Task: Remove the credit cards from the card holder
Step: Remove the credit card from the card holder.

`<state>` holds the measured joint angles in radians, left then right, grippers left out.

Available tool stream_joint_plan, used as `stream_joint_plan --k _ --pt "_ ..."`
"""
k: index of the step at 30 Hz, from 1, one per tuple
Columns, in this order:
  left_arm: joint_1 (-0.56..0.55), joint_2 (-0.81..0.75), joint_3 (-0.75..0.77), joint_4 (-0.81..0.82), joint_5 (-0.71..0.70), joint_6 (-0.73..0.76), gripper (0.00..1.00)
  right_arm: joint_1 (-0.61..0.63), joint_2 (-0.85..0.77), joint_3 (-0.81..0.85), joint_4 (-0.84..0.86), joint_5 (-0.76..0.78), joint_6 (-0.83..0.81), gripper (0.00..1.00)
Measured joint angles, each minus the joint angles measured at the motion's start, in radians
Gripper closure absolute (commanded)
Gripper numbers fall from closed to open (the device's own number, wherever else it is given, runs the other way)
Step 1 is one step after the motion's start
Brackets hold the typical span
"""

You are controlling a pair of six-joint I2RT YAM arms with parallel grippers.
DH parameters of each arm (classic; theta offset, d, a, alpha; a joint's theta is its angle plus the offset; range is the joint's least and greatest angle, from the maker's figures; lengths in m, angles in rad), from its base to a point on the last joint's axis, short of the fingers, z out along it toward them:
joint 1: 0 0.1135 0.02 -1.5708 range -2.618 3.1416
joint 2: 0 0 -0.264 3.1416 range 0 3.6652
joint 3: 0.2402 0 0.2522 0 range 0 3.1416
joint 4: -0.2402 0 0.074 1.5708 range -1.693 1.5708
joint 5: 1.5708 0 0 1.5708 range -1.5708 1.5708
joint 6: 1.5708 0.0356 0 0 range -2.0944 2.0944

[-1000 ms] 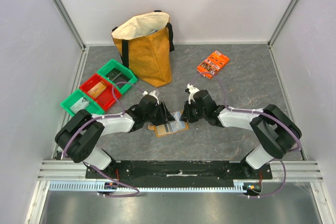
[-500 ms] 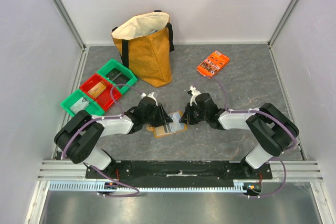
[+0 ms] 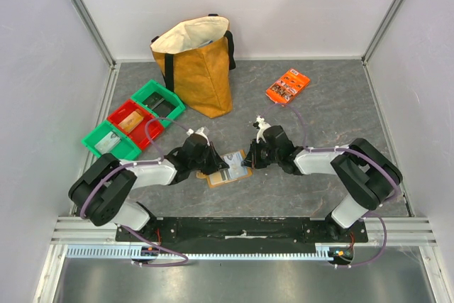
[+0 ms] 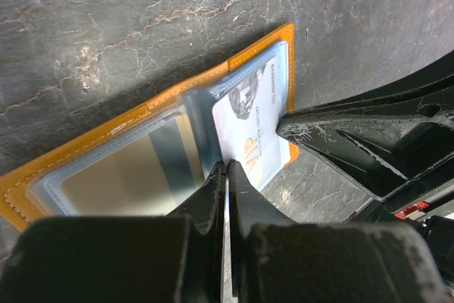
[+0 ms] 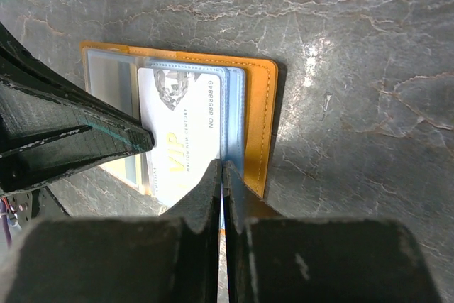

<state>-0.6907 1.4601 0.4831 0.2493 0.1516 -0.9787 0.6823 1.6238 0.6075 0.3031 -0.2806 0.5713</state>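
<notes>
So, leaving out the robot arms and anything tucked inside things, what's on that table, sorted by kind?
Green bins: 2
Red bin: 1
Tote bag: 1
Orange packet: 1
Card holder: 1
Total: 6

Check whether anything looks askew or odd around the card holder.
No, the white card sits square in the open card holder, its end within the holder's edge. Nothing looks spilled or damaged.

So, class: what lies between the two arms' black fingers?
The open tan-brown folding card holder, a white plastic card in its pocket; the top external view shows it.
</notes>
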Motion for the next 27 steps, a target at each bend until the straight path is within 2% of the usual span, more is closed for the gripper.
stream_joint_plan --k 14,21,27 --pt "0.041 -0.057 -0.031 -0.024 0.025 0.000 0.98 -0.010 0.016 0.007 0.008 -0.012 0.031 0.99" --pt "0.050 -0.059 -0.031 -0.039 0.044 0.014 0.98 -0.010 0.006 0.004 0.003 -0.011 0.029 0.91" --pt "0.050 -0.050 -0.031 -0.037 0.071 0.019 0.98 -0.011 -0.065 -0.014 -0.051 -0.024 -0.007 0.91"
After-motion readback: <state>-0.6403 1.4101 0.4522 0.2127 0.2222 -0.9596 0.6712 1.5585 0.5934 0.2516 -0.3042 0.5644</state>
